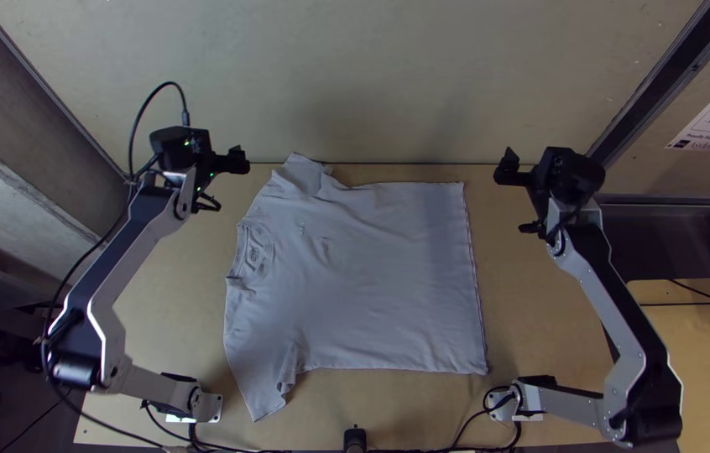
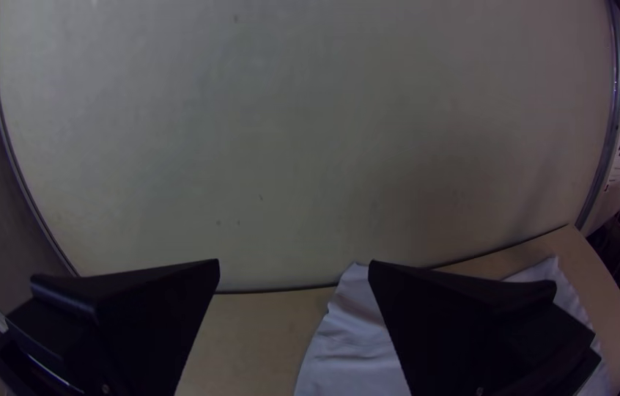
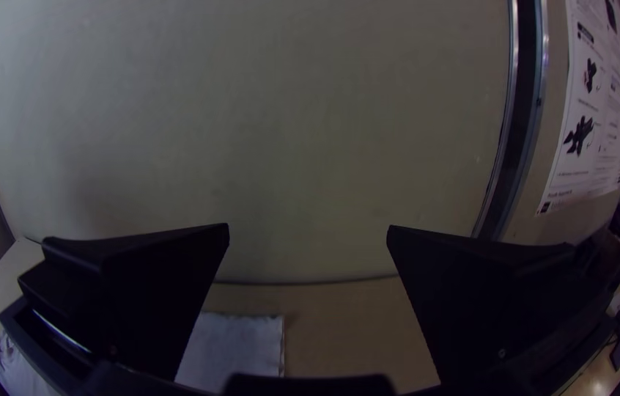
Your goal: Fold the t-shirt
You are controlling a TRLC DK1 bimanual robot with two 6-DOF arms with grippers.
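Note:
In the top view my left gripper (image 1: 225,180) stands open beyond the collar side of the t-shirt (image 1: 372,277). Off the hem side, my right gripper (image 1: 516,200) is also open, with nothing in it. The pale shirt lies spread on the table, collar to the left and hem to the right. One sleeve points up the picture, rumpled; the other points down, with a crease beside it. In the left wrist view, cloth (image 2: 350,359) shows behind a finger of my left gripper (image 2: 294,262). A hem corner (image 3: 233,348) appears between the fingers of my right gripper (image 3: 308,227).
The light wooden table (image 1: 548,319) has bare surface around the shirt. A pale wall (image 1: 388,84) rises along its far edge. Cables (image 1: 477,419) run along the near edge beside the arm bases, and a small black object (image 1: 355,438) stands at the middle of that edge.

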